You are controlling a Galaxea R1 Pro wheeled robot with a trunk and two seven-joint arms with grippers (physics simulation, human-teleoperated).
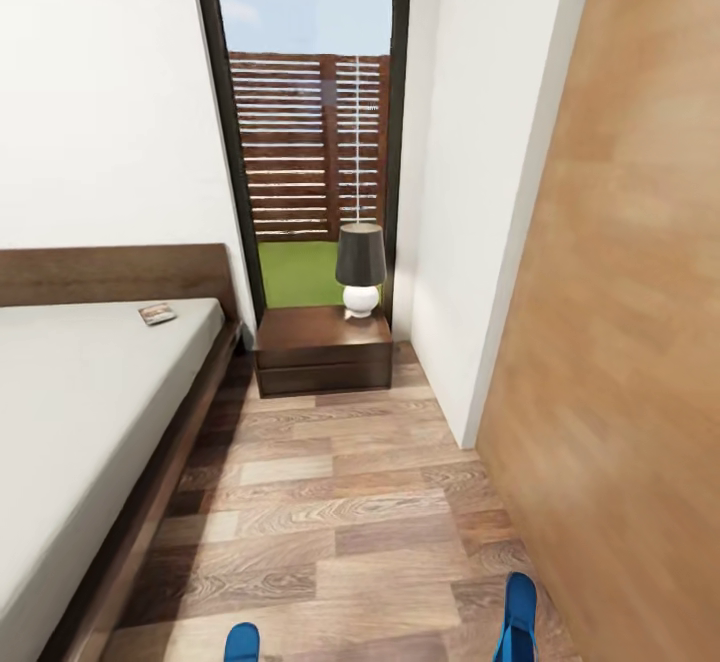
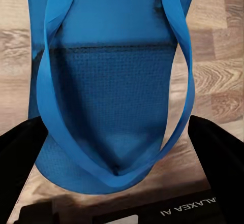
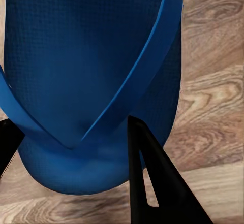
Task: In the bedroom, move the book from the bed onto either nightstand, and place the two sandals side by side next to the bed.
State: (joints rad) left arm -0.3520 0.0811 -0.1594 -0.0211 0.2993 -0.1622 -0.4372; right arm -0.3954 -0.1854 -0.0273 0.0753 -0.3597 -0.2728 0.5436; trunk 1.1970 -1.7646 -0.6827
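The book (image 1: pixel 157 314) lies on the pale mattress of the bed (image 1: pixel 70 412), near the headboard. The dark nightstand (image 1: pixel 322 347) stands beside the bed's head, under the window. In the left wrist view, one blue sandal (image 2: pixel 109 82) hangs strap-side up over the plank floor, and my left gripper (image 2: pixel 117 127) is shut on its toe end. My right gripper (image 3: pixel 68 127) is shut on the other sandal (image 3: pixel 86 56), with one black finger (image 3: pixel 150 183) across its sole. Both sandal tips, left (image 1: pixel 242 642) and right (image 1: pixel 518 617), poke into the head view's lower edge.
A black-shaded lamp (image 1: pixel 360 267) sits on the nightstand's back right. A white wall corner (image 1: pixel 470 242) and a wood panel (image 1: pixel 620 342) close in the right side. A strip of plank floor (image 1: pixel 330 512) runs between bed and wall.
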